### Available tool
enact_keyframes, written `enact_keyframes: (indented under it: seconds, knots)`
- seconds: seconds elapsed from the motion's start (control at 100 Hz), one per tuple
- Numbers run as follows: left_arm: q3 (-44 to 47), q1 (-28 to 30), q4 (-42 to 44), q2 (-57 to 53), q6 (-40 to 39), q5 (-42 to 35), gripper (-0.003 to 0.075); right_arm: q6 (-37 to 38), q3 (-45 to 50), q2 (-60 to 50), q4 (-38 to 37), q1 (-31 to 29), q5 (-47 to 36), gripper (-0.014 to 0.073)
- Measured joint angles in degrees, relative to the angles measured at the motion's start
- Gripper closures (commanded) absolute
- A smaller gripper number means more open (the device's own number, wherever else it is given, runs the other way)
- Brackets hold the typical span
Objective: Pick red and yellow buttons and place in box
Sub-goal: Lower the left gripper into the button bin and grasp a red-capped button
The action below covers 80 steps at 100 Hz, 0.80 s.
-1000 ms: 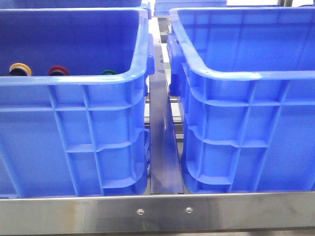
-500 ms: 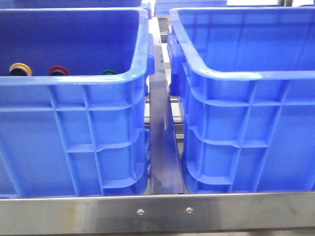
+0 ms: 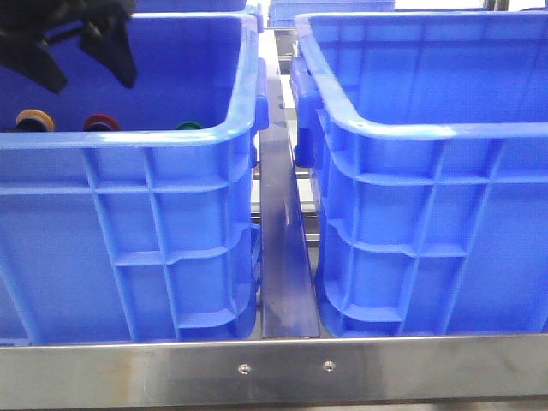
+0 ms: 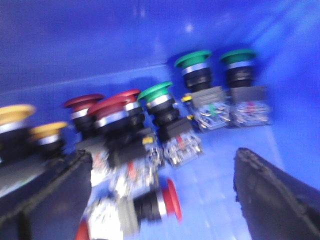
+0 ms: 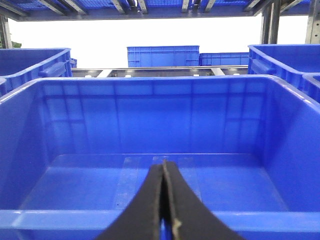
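- The left gripper (image 3: 86, 51) hung over the left bin (image 3: 128, 141), its fingers (image 4: 45, 192) spread wide and holding nothing.
- The red buttons (image 4: 107, 107) and yellow buttons (image 4: 15, 115) sat in a cluster on that bin's floor, beside the green buttons (image 4: 192, 60).
- The right gripper (image 5: 164, 200) had its fingers pressed together, empty, in front of the right bin (image 5: 160, 220).

- Left crate (image 3: 171, 197): blue moulded plastic, ribbed, slight sheen; right crate (image 3: 428, 205) the same
- Front rail (image 3: 274, 372): brushed metal, dull shine, two screws
- Red buttons (image 4: 107, 107), yellow buttons (image 4: 15, 114), green buttons (image 4: 192, 59): glossy plastic caps; metallic collars; black bodies
- Left gripper (image 4: 160, 185) fingers (image 4: 272, 192): black, matt, rough-edged
- Right gripper (image 5: 164, 210): black, matt pads
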<state>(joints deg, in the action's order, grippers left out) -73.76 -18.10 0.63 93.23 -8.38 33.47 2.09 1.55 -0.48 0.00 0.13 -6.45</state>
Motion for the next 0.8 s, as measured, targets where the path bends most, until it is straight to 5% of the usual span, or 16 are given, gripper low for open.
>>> enact_keyframes:
  seconds: [0.8]
  knots:
    - [-0.5, 0.1, 1.3, 7.9, -0.3, -1.2, 0.0176, 0.0, 0.0, 0.0, 0.0, 0.0, 0.0, 0.0663]
